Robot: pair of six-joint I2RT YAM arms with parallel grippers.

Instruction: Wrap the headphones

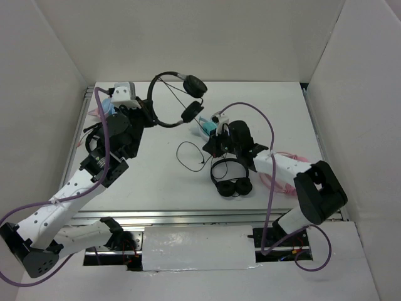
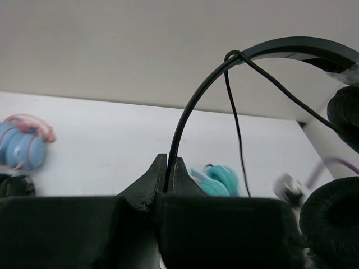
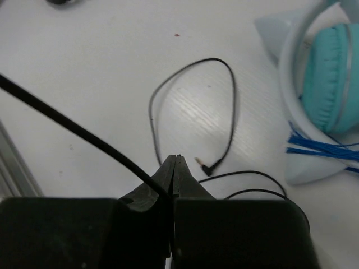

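Observation:
The headphones (image 1: 164, 78), black with a thin headband, hang in the air at the back of the table, earcups (image 1: 195, 84) to the right. My left gripper (image 1: 148, 110) is shut on the headband (image 2: 185, 117). The thin cable is looped once round the headband's top (image 2: 233, 56). My right gripper (image 1: 210, 148) is shut on the cable (image 3: 67, 124) just above the table. The cable's free end lies in a loop (image 1: 187, 157) on the table, and its plug (image 3: 208, 165) lies just beyond the right fingertips (image 3: 180, 168).
A second black pair (image 1: 230, 179) lies beside the right arm. A teal-and-white pair (image 1: 207, 126) lies behind the right gripper and shows in the right wrist view (image 3: 322, 84). A blue pair with pink cord (image 2: 23, 147) lies at the far left. White walls enclose the table.

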